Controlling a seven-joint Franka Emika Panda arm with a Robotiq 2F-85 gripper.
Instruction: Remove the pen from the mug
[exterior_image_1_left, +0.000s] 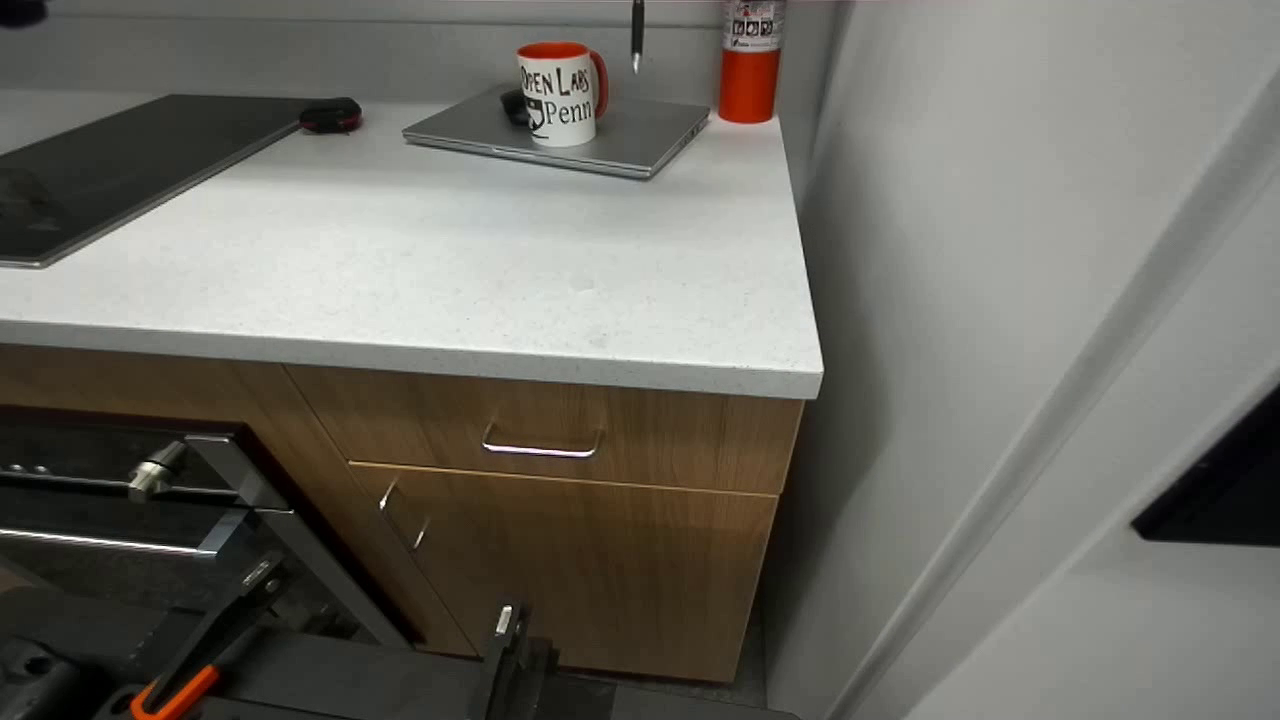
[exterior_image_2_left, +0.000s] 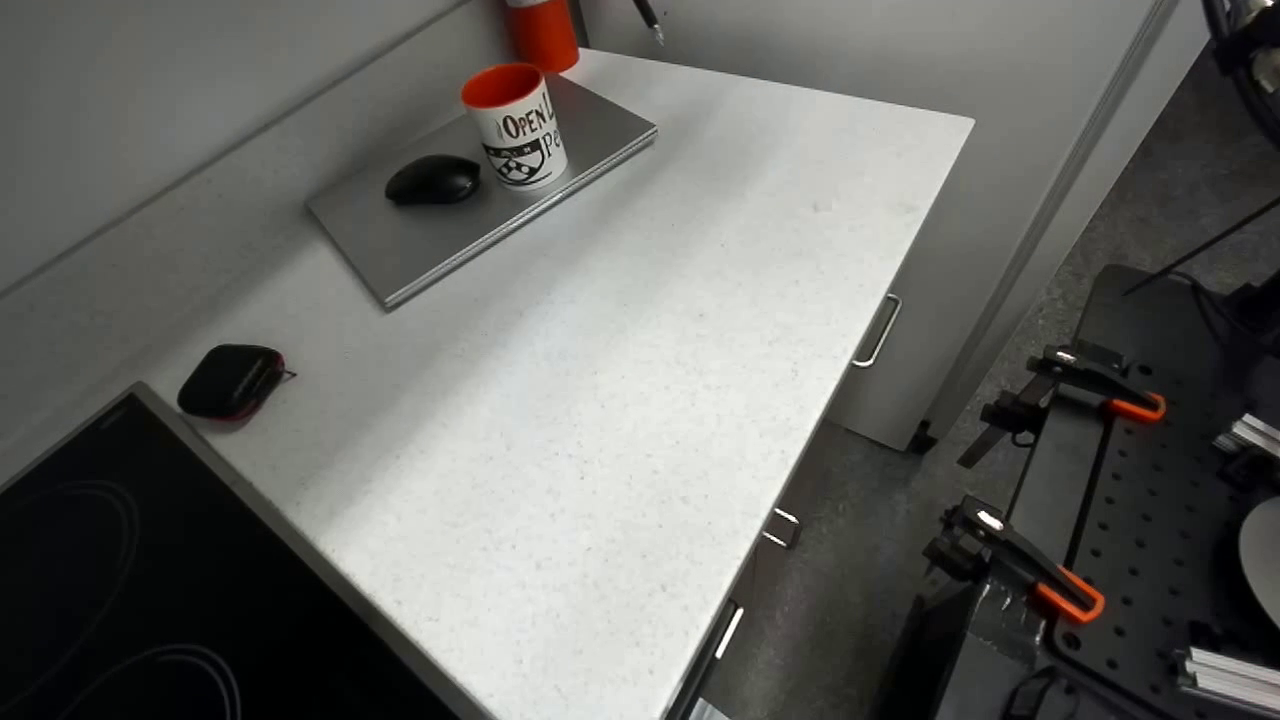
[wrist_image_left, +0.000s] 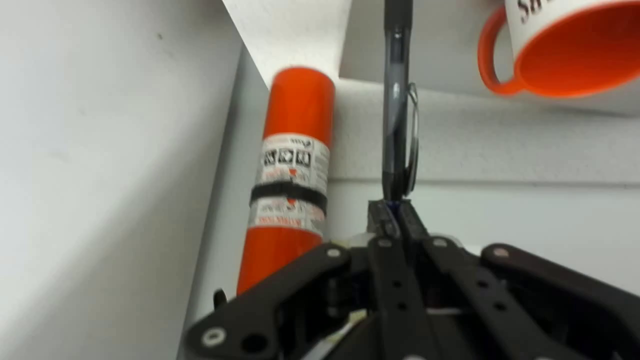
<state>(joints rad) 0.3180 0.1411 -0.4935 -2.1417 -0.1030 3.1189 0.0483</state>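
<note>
The pen is a thin dark stick with a metal clip and a silver tip. My gripper is shut on its clip end in the wrist view, and the pen points away from the fingers. In both exterior views the pen hangs in the air, tip down and roughly upright, outside the mug; the gripper itself is out of view there. The white mug with dark lettering and red inside stands upright on a laptop. It also shows in an exterior view and at the wrist view's upper right.
A closed grey laptop lies on the white counter, with a black mouse beside the mug. A red cylinder with a white label stands by the back corner near a side wall. A dark case-like object lies near the cooktop.
</note>
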